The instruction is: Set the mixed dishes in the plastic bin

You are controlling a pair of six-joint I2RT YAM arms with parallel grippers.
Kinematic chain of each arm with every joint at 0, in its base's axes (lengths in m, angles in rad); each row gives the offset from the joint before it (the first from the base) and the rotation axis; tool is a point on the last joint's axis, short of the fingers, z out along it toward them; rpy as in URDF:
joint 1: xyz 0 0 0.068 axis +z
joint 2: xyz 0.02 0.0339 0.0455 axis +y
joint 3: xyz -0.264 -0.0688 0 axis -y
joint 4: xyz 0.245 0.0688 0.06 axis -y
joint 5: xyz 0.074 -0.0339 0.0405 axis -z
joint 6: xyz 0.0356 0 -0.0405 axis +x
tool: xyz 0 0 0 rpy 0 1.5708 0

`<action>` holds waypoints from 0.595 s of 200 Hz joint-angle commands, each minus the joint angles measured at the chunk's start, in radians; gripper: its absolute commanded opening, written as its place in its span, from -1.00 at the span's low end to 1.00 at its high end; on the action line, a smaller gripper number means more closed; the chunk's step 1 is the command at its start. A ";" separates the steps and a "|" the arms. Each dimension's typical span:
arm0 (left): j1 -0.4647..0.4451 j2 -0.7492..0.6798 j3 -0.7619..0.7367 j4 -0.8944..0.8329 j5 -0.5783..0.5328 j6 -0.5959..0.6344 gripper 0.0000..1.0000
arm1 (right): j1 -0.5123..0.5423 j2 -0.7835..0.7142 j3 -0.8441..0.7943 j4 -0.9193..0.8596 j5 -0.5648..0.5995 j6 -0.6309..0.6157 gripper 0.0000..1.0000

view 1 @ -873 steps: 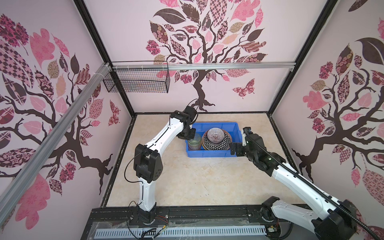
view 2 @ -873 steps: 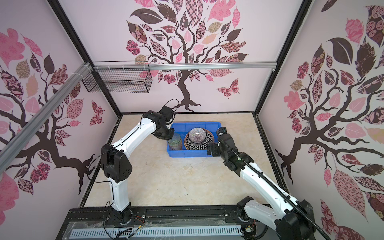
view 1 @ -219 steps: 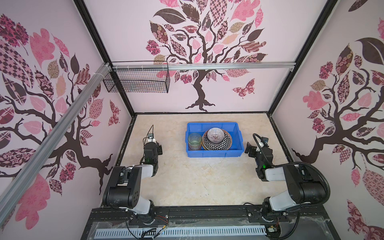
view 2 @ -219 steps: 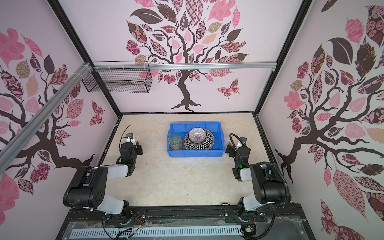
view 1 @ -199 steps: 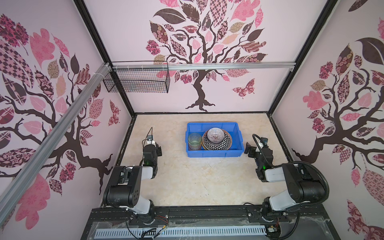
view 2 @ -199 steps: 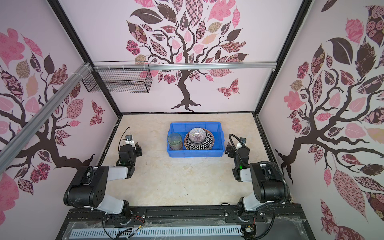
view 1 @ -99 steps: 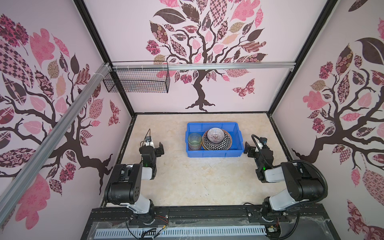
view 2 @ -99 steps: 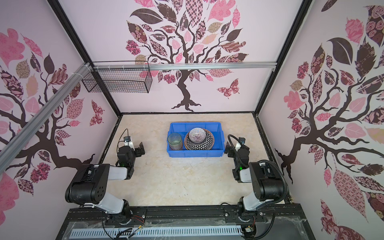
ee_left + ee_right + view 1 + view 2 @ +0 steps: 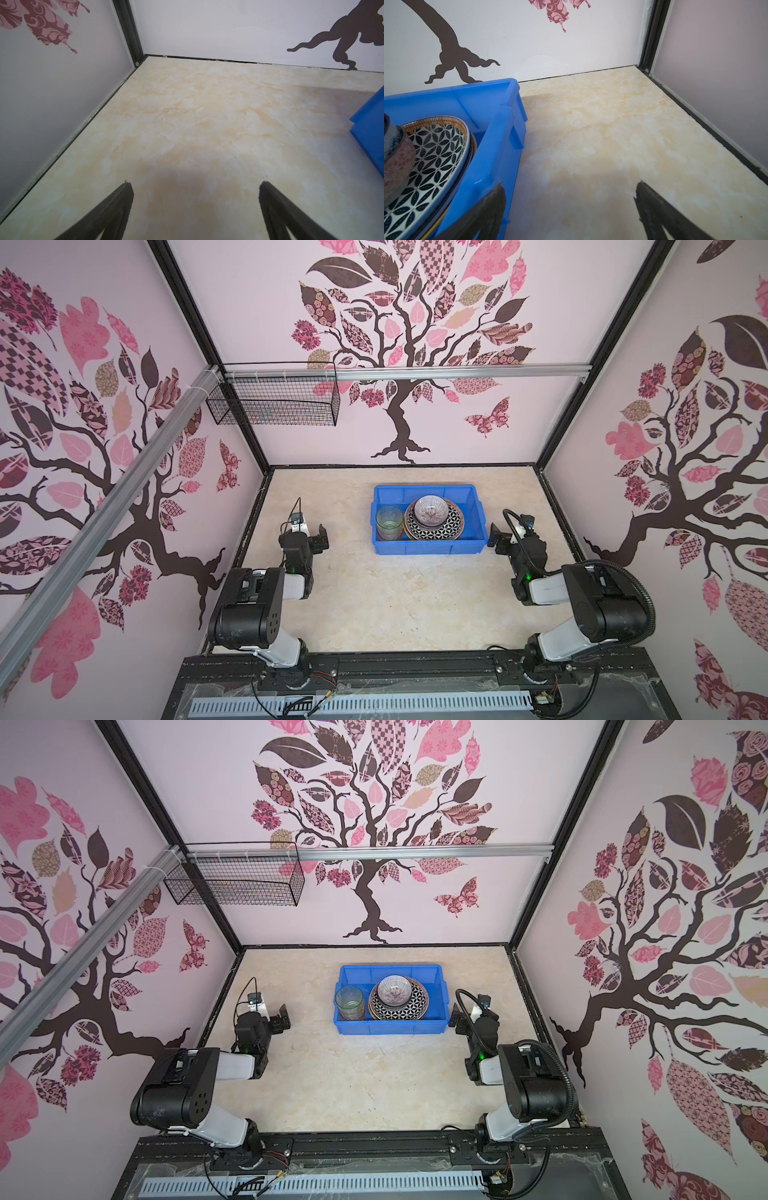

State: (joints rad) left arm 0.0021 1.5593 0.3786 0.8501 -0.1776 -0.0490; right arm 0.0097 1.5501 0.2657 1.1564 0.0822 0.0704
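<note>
Both arms pulled back, left pincer (image 9: 194,184) and right pincer (image 9: 570,186) wide and empty, dishes (image 9: 434,526) in the bin (image 9: 428,547), looks done.

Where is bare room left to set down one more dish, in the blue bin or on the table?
In the blue bin, only a narrow strip between the plates and the right wall looks bare. Its left and middle are crowded: green tumbler beside the plates, bowl on top. The table in front of the bin is bare and wide.
</note>
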 commanded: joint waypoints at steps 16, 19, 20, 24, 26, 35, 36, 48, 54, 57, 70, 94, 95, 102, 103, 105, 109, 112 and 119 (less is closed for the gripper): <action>0.003 -0.003 0.008 0.010 0.006 0.000 0.96 | 0.000 0.015 0.004 0.040 -0.005 -0.003 0.99; 0.003 -0.003 0.008 0.010 0.007 -0.001 0.96 | 0.000 0.015 0.004 0.040 -0.004 -0.003 0.99; 0.003 -0.003 0.008 0.010 0.007 0.000 0.96 | -0.001 0.015 0.004 0.039 -0.004 -0.003 0.99; 0.003 -0.002 0.008 0.010 0.007 0.000 0.96 | 0.001 0.015 0.004 0.039 -0.005 -0.004 0.99; 0.003 -0.002 0.008 0.010 0.006 0.000 0.96 | 0.000 0.015 0.004 0.039 -0.004 -0.004 0.99; 0.003 -0.003 0.009 0.010 0.006 -0.001 0.96 | 0.000 0.014 0.004 0.041 -0.004 -0.003 0.99; 0.003 -0.002 0.008 0.010 0.007 -0.001 0.96 | 0.000 0.014 0.004 0.041 -0.004 -0.003 0.99; 0.003 -0.002 0.010 0.010 0.006 0.000 0.96 | 0.000 0.014 0.004 0.040 -0.004 -0.003 0.99; 0.003 -0.001 0.010 0.009 0.006 -0.001 0.96 | 0.000 0.015 0.004 0.041 -0.004 -0.003 0.99; 0.003 -0.001 0.010 0.009 0.007 0.000 0.96 | 0.000 0.015 0.004 0.040 -0.005 -0.003 1.00; 0.003 0.001 0.013 0.007 0.006 0.001 0.96 | 0.000 0.015 0.003 0.040 -0.004 -0.003 0.99; 0.003 0.001 0.013 0.005 0.006 0.001 0.96 | 0.000 0.015 0.004 0.040 -0.005 -0.003 0.99; 0.003 0.001 0.014 0.005 0.007 0.000 0.96 | 0.000 0.015 0.004 0.040 -0.005 -0.003 0.99; 0.003 0.001 0.013 0.006 0.007 0.001 0.96 | 0.001 0.015 0.004 0.040 -0.005 -0.003 0.99; 0.003 0.001 0.013 0.006 0.007 0.001 0.96 | 0.000 0.015 0.003 0.040 -0.005 -0.003 0.99; 0.003 0.001 0.013 0.006 0.006 0.001 0.96 | 0.001 0.015 0.004 0.040 -0.005 -0.003 0.99; 0.003 -0.001 0.011 0.007 0.007 0.000 0.96 | 0.000 0.015 0.004 0.040 -0.006 -0.004 0.99; 0.003 -0.001 0.011 0.007 0.006 0.001 0.96 | -0.001 0.015 0.004 0.041 -0.004 -0.003 0.99; 0.003 -0.001 0.010 0.009 0.007 0.000 0.96 | 0.000 0.014 0.004 0.040 -0.004 -0.003 0.99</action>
State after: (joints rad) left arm 0.0021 1.5593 0.3786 0.8501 -0.1776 -0.0490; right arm 0.0097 1.5501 0.2657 1.1564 0.0822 0.0704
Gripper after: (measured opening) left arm 0.978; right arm 0.997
